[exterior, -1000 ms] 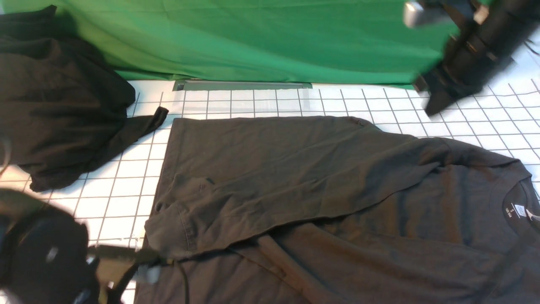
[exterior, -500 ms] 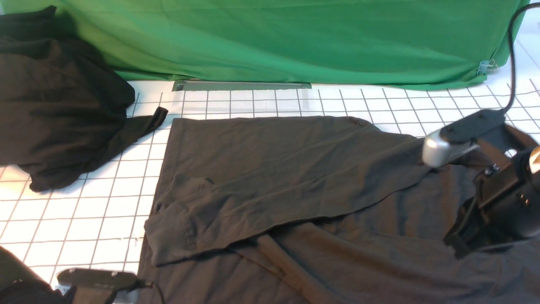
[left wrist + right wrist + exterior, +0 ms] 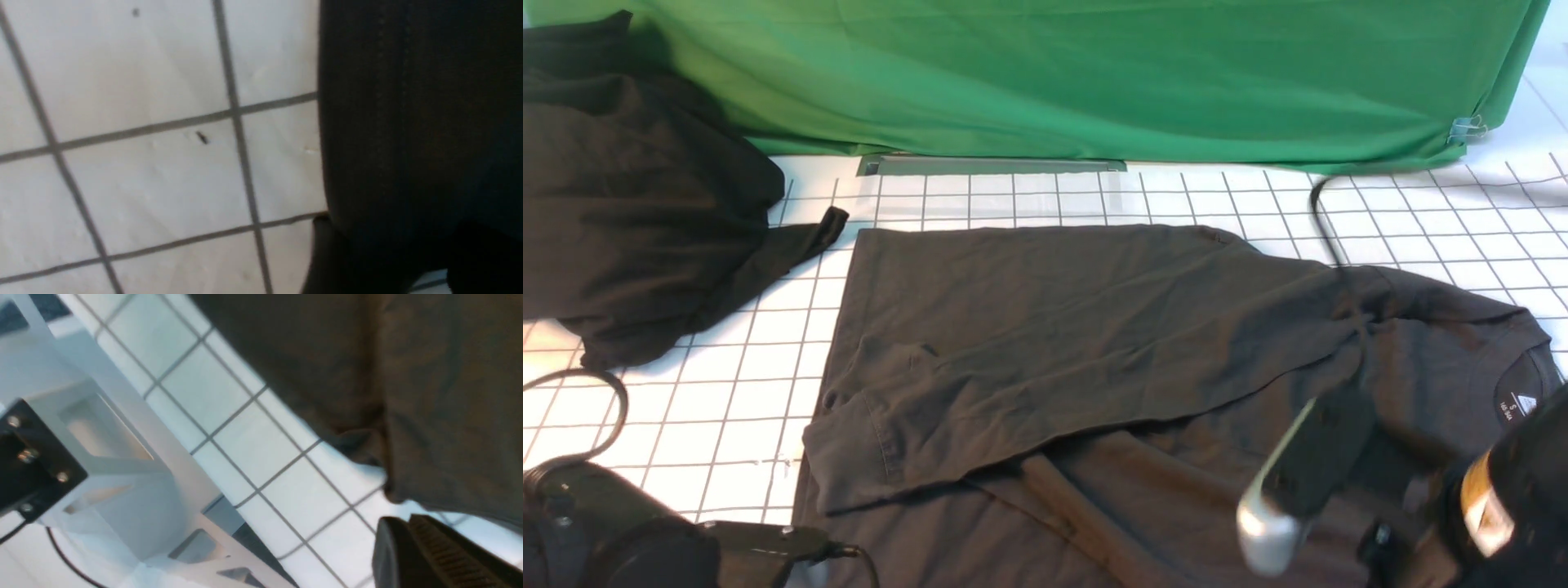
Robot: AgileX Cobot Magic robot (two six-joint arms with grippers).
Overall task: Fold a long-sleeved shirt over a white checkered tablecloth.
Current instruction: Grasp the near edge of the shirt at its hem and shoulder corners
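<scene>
- Left gripper (image 3: 392, 261): two dark, blurred fingers seem to stand apart, released, right at the hem of the shirt (image 3: 1094, 343)
- Right gripper (image 3: 441, 555): both ribbed fingers show, clenched together; the shirt's edge lies just beyond it, not touching
- Shirt: dark charcoal, spread out between the two grippers, one sleeve folded across the body, white neck label (image 3: 1521, 406) at the right gripper's end
- Tablecloth (image 3: 735, 384): white with grey squares, beneath both grippers and the shirt
- Black heap (image 3: 629, 212): well beyond the left gripper, its tip near the shirt's corner
- Green backdrop (image 3: 1094, 73): farthest from both grippers
</scene>
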